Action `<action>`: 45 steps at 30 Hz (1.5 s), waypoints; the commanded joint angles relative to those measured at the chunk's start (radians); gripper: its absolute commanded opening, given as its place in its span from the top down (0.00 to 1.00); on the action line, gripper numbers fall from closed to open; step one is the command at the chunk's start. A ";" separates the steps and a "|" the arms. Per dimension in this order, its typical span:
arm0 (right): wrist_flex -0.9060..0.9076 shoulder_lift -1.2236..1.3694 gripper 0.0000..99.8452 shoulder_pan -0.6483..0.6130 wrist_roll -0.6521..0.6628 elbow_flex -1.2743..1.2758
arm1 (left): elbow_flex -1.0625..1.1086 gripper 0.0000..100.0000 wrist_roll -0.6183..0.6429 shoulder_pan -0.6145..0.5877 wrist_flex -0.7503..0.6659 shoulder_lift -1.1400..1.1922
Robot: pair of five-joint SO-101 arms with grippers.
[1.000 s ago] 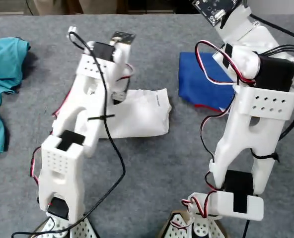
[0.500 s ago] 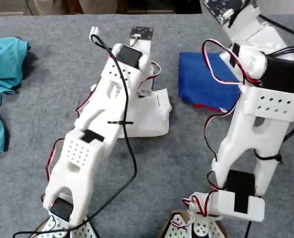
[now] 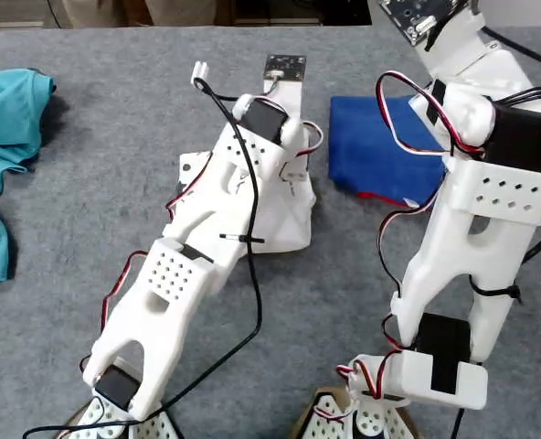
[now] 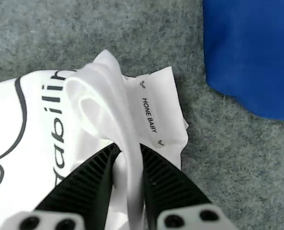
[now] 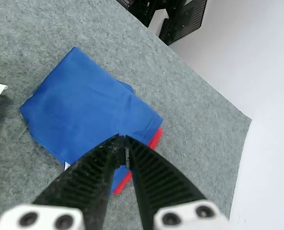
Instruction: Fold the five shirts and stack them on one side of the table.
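A white shirt point(image 3: 284, 229) with black print lies mid-table, partly under my left arm point(image 3: 225, 210). My left gripper point(image 4: 127, 152) is shut on a raised fold of the white shirt point(image 4: 103, 96), near its edge that faces the blue shirt. A folded blue shirt point(image 3: 371, 146) lies to its right with a red shirt's edge point(image 3: 380, 198) showing beneath. My right gripper point(image 5: 123, 140) is shut on nothing and hangs high above the blue shirt point(image 5: 84, 110). Teal shirts point(image 3: 5, 128) lie crumpled at the far left.
The right arm point(image 3: 476, 183) stands tall at the right side of the grey felt table point(image 3: 344, 302). A strip of bare felt point(image 4: 195, 143) separates the white and blue shirts. The table's far corner and edge point(image 5: 238, 124) lie just past the blue shirt.
My left arm swung to the right, carrying the pinched fold of the white shirt across it toward the blue shirt. The right arm stayed nearly still.
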 commanded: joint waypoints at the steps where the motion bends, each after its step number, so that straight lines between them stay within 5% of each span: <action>1: -0.020 -0.024 1.00 0.015 -0.002 -0.012 | -0.051 0.98 0.041 0.006 -0.012 -0.016; 10: -0.020 -0.030 1.00 0.015 -0.002 -0.007 | -0.092 0.74 0.216 -0.025 -0.005 -0.042; 20: 0.011 -0.024 1.00 -0.073 -0.011 -0.004 | -0.230 0.88 0.058 -0.258 0.020 -0.157; 31: 0.011 0.016 1.00 -0.460 -0.075 0.286 | 0.124 0.98 -0.169 -0.430 0.021 -0.194; 45: -0.041 0.294 1.00 -0.490 -0.147 0.406 | 0.775 0.98 -0.356 -0.724 0.011 -0.759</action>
